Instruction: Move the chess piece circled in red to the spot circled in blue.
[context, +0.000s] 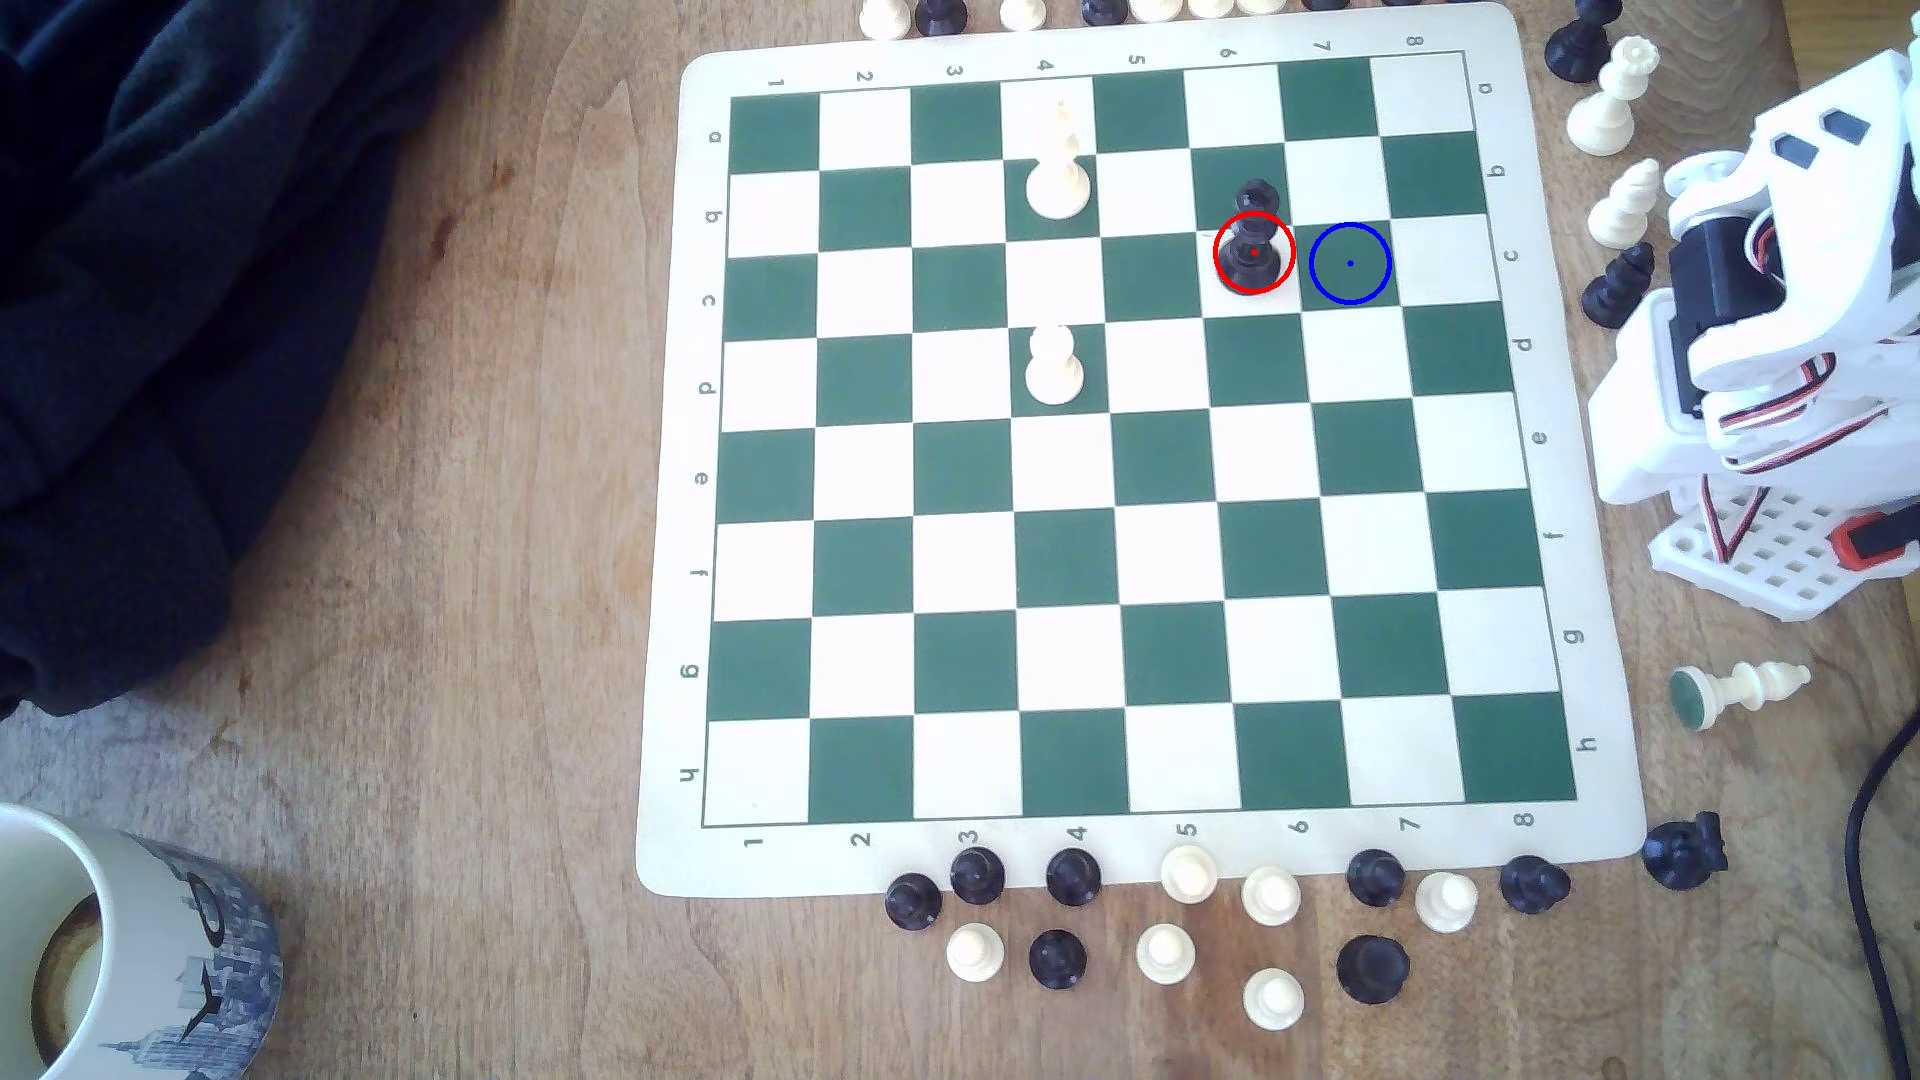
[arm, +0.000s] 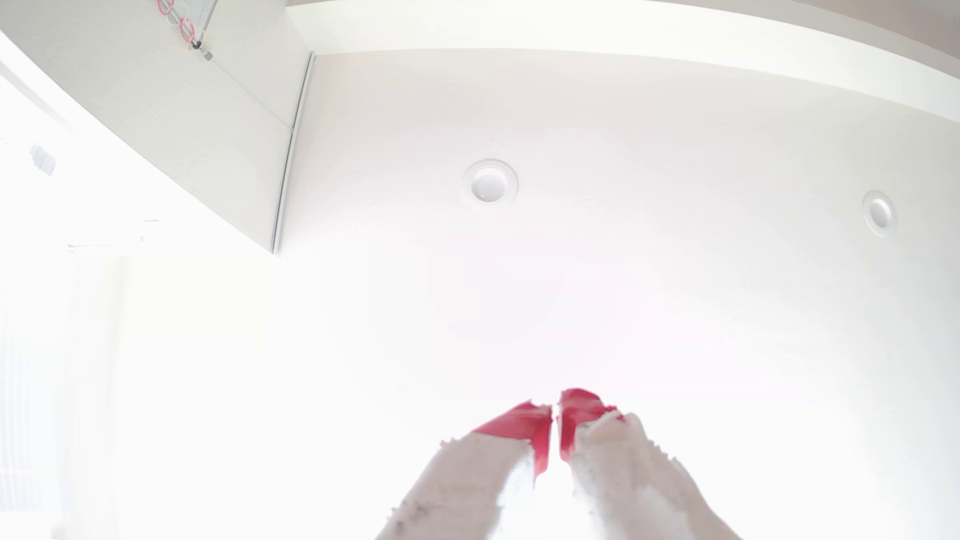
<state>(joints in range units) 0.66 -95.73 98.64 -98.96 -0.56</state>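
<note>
The tall black chess piece (context: 1254, 249) stands upright on a white square inside a red ring, near the board's far right in the exterior view. Right beside it, toward that view's right, lies the spot (context: 1350, 264), a dark green square with a blue ring and centre dot, nothing on it. My white arm (context: 1766, 312) is folded up off the board's right edge, well apart from the piece. In the wrist view my gripper (arm: 556, 413) points up at a white ceiling, its red-tipped fingers (arm: 524, 423) pressed nearly together, shut on nothing.
Two cream-white pieces (context: 1058, 182) (context: 1054, 366) stand on the green-and-white board (context: 665, 519). Loose black and white pieces (context: 1164, 914) crowd its near edge, far edge and right side. A mug (context: 114, 955), dark cloth (context: 156, 312) and a black cable (context: 1870, 831) lie around it.
</note>
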